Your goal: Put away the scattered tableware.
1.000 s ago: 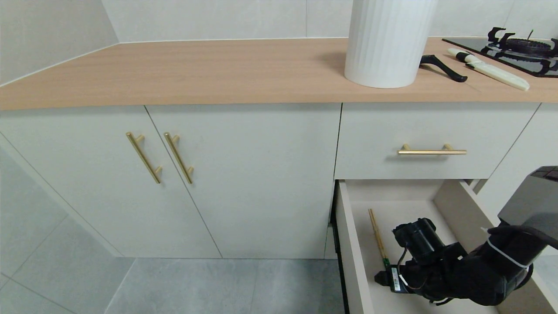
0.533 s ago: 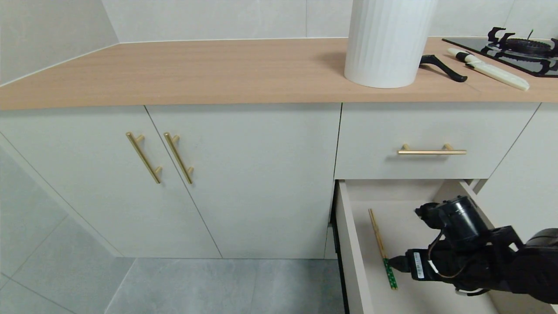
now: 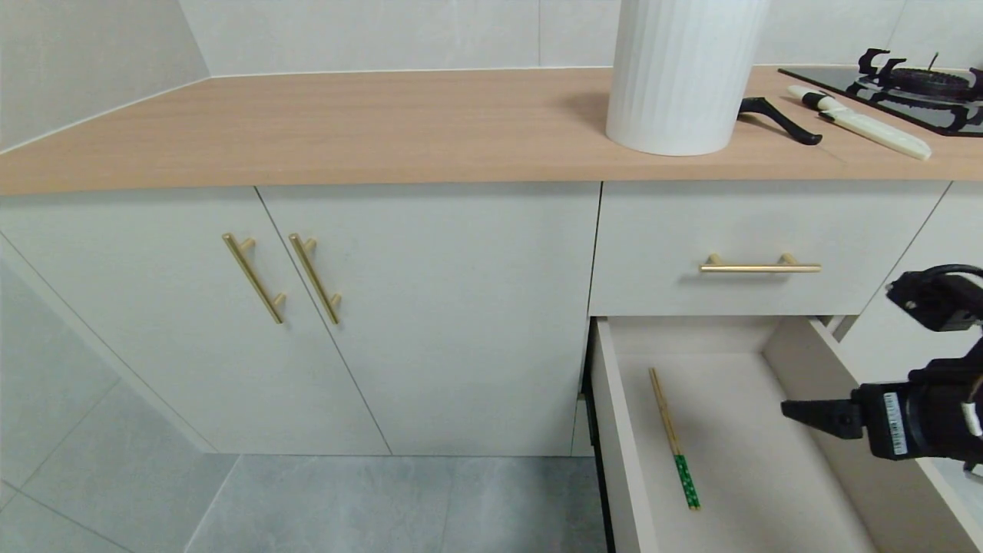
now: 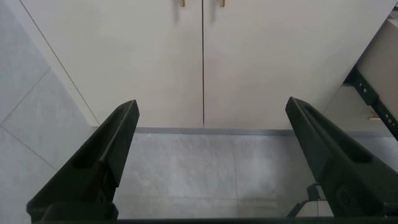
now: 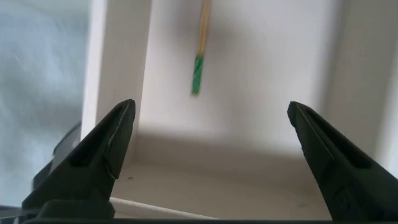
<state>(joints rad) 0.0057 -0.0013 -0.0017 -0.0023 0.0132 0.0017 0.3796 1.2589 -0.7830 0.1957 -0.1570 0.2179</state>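
Drawer point(image 3: 618, 430): open.
Right gripper point(image 5: 209, 109): fingers apart, empty, over the drawer.
Left gripper point(image 4: 211, 109): fingers apart, empty, left of the drawer.
Knife point(image 3: 864, 125): on the counter above the drawer; you likely fetch it next.
Chopsticks point(image 3: 673, 439): inside the drawer, near its left wall; this placing looks done.

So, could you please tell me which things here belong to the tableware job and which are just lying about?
Job: chopsticks, lying in the open drawer; white knife and black-handled utensil on the counter, likely next; right end effector, open, over the drawer.

Just about: white ribbed container, stove, closed upper drawer, cabinet doors.
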